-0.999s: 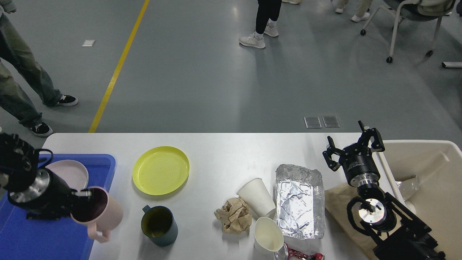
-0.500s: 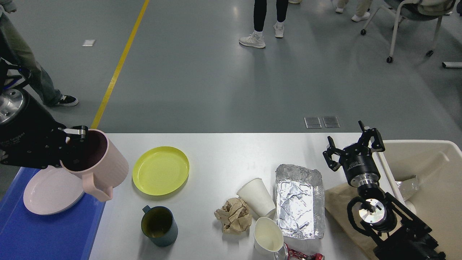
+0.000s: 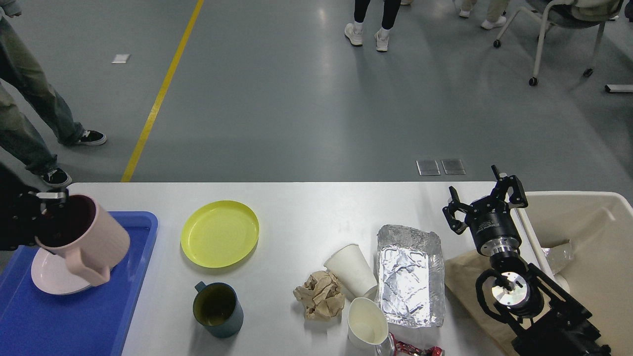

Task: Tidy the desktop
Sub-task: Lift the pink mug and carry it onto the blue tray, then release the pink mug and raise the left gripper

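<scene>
The white surface (image 3: 306,217) fills the lower half of the head view, its far edge running across the middle of the picture against the grey floor. At its left end lies a blue tray (image 3: 99,316), and over that tray the left hand (image 3: 47,205) is clenched on the rim of a pink mug (image 3: 84,240), which hangs tilted with its handle pointing down, high above a pale pink plate (image 3: 49,277) lying in the tray. A yellow plate (image 3: 220,233) rests on the surface just right of the tray, and nearer the front edge stands a dark teal mug (image 3: 217,309). Further right are a crumpled ball of brown paper (image 3: 320,294), a white paper cup on its side (image 3: 352,269), a second paper cup standing upright (image 3: 367,326), and a foil tray (image 3: 409,274), all close together. The right hand (image 3: 487,195) hovers released, fingers spread, holding nothing, beside the rim of a beige bin (image 3: 578,198) at the right end.
</scene>
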